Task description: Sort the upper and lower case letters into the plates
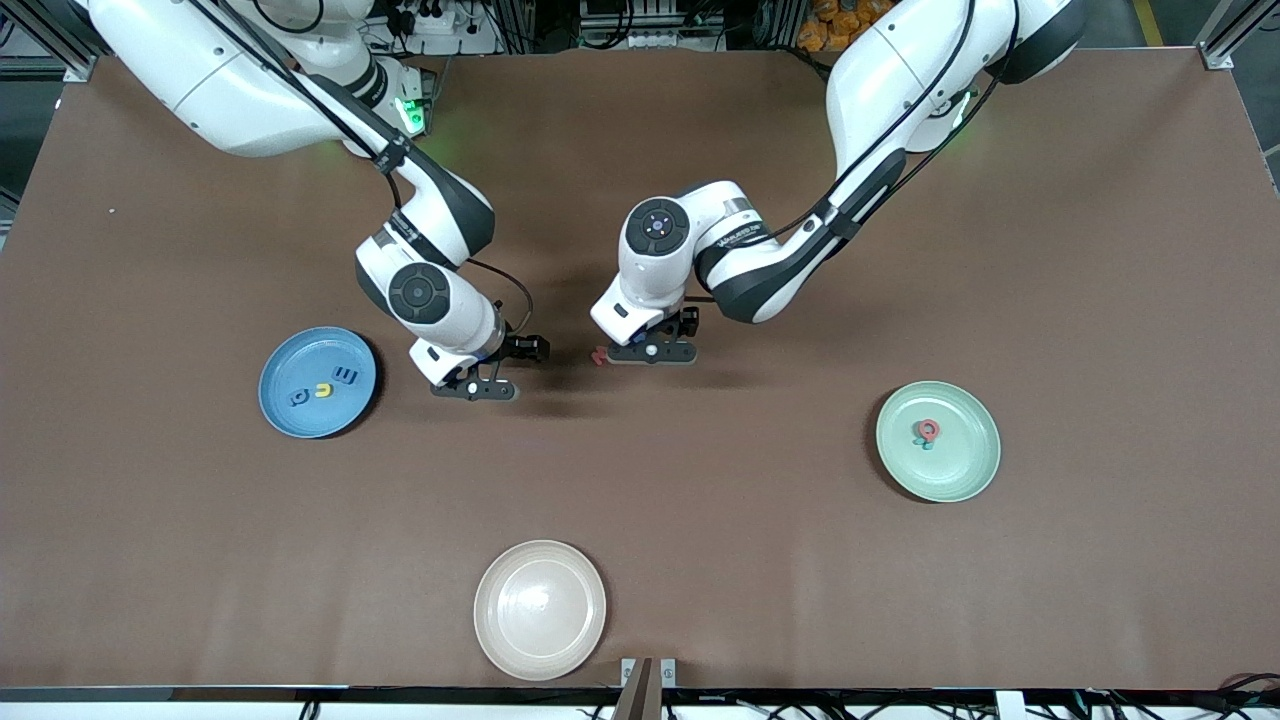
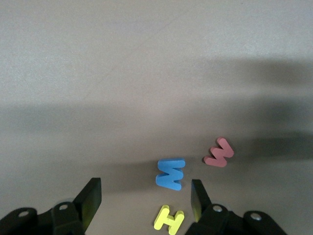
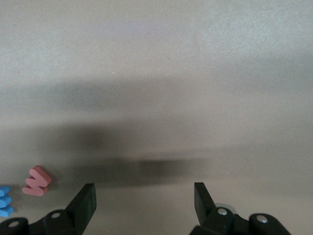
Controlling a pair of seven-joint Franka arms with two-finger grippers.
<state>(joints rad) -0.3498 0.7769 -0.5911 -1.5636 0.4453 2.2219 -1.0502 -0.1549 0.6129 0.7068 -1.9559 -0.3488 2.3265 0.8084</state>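
My left gripper (image 1: 652,352) (image 2: 145,197) hangs open low over the middle of the table. On the cloth between its fingers lie a blue letter (image 2: 171,174) and a yellow letter (image 2: 169,220), both close to one finger (image 2: 197,196). A red letter (image 2: 219,152) (image 1: 598,355) lies just outside them. Beside the blue plate (image 1: 300,355), my right gripper (image 1: 475,388) (image 3: 145,198) is open over bare table with nothing in it; its view catches the red letter (image 3: 37,180) and the blue one (image 3: 4,200) at the edge. The blue plate holds three letters (image 1: 323,390). The pale green plate (image 1: 950,470) holds a red letter (image 1: 927,429) and a teal one.
A cream-white plate (image 1: 540,610) sits near the table edge closest to the front camera. Brown cloth covers the table (image 1: 750,520). Both arms reach down over the table's middle, their wrists a short way apart.
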